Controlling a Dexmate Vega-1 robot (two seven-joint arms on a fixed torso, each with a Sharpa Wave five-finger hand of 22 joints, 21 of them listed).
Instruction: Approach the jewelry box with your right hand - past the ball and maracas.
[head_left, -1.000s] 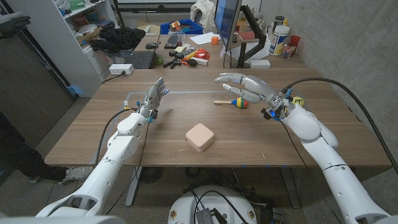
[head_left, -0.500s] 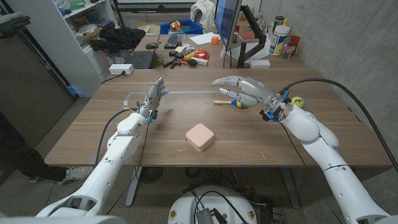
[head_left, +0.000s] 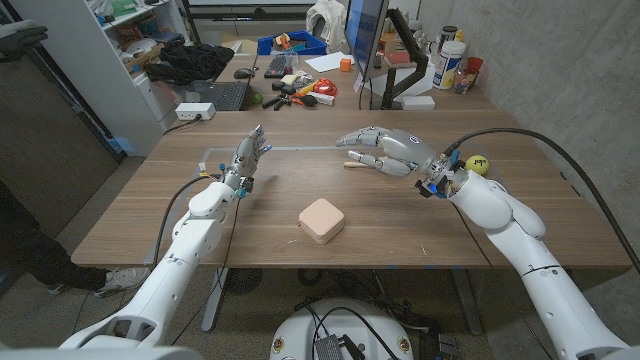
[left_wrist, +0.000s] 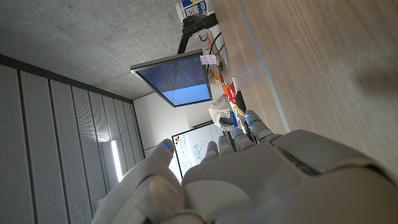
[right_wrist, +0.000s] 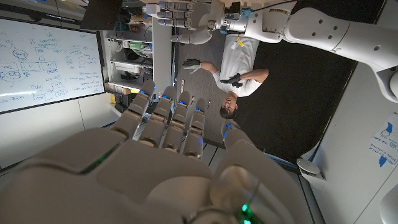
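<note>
Pale pink, the square rounded jewelry box (head_left: 322, 220) sat mid-counter (head_left: 400, 230) in the head view, at eight o'clock from the right robot hand (head_left: 385, 148), which hovered open-fingered and empty over the colourful maracas (head_left: 352, 165), the yellow-green ball (head_left: 478, 163) at three o'clock. It should descend clear of both. The right wrist view showed its fingers (right_wrist: 174, 115) spread, gripping nothing.

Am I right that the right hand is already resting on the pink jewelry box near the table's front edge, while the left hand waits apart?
Not quite: in the head view the right hand hangs open over the maraca, well short of the pink jewelry box. The left hand does wait apart.
</note>
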